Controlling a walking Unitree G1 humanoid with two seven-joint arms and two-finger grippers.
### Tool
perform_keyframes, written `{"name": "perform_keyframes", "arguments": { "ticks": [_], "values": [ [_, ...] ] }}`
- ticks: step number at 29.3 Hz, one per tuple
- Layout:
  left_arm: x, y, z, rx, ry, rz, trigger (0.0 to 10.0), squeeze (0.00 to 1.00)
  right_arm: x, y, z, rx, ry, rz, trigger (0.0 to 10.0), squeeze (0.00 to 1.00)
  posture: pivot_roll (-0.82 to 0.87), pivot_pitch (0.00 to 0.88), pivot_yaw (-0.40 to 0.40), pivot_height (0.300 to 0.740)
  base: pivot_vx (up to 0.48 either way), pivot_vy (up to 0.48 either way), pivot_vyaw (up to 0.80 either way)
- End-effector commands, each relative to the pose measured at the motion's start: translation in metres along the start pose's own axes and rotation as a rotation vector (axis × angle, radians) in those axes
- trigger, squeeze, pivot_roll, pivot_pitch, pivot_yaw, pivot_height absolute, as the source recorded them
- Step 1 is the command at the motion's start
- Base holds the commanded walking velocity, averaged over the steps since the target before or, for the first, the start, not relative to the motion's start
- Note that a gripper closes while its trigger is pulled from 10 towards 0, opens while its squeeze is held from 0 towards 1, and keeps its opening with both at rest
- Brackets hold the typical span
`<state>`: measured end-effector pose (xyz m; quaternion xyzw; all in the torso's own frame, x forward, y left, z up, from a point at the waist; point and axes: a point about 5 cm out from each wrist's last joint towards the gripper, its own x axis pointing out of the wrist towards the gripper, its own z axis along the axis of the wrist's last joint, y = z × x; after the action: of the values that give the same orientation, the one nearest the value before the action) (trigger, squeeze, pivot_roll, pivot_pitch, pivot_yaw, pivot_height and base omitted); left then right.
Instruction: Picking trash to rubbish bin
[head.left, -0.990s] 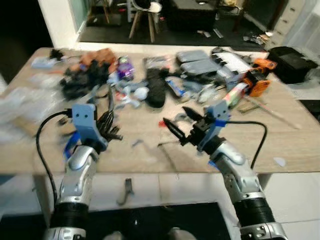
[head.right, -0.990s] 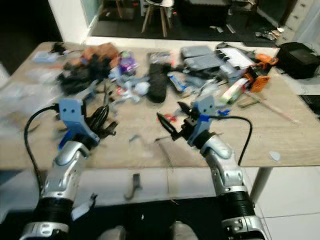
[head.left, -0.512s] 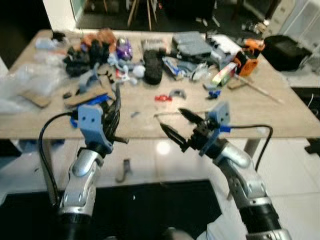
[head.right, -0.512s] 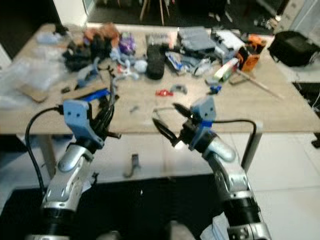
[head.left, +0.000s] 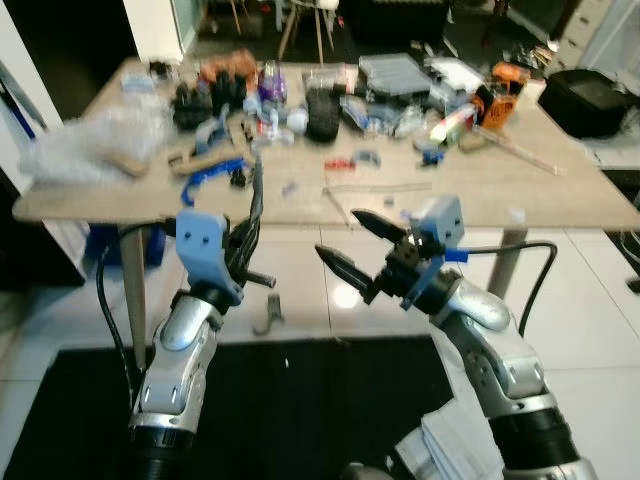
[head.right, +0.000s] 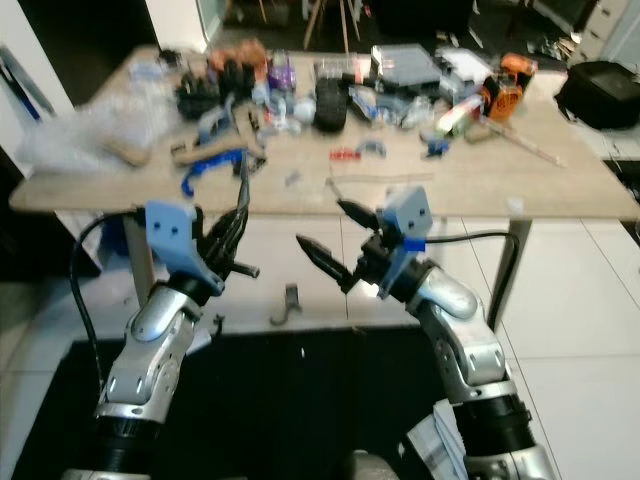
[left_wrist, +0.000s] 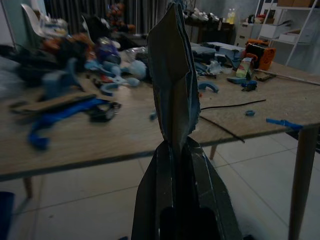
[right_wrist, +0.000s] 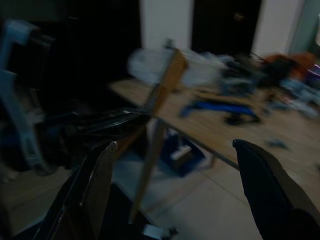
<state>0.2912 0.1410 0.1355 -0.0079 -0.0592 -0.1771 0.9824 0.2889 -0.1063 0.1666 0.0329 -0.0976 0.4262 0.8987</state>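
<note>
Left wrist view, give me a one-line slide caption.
Left gripper fingers shut on a torn cardboard scrap, cluttered wooden table behind.

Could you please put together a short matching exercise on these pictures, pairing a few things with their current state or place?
Column one:
1. left gripper
2. right gripper
3. orange power tool
4. black bag

Column two:
a. standing at the table's far right corner
b. fingers spread apart, holding nothing
c. lying on the floor beyond the table, to the robot's right
d. closed on a flat piece of cardboard

Pairs: 1-d, 2-b, 3-a, 4-c
</note>
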Motion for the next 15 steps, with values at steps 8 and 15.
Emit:
{"name": "perform_keyframes", "arguments": {
  "ticks": [8,15],
  "values": [
    [0.0034,0.0053,0.0001,-0.010,0.024,-0.076,10.0,0.00,0.0104,0.0002,-0.0047,0.030,0.004,-0.028,10.0,0.00,0.03,0.000,0.001,0.740,0.000,0.000,0.00],
    [0.0054,0.0031,-0.0003,-0.035,0.026,-0.100,10.0,0.00,0.0101,-0.0050,-0.0074,0.063,0.000,-0.051,10.0,0.00,0.03,0.000,-0.003,0.740,0.000,0.000,0.00]
  ]
}}
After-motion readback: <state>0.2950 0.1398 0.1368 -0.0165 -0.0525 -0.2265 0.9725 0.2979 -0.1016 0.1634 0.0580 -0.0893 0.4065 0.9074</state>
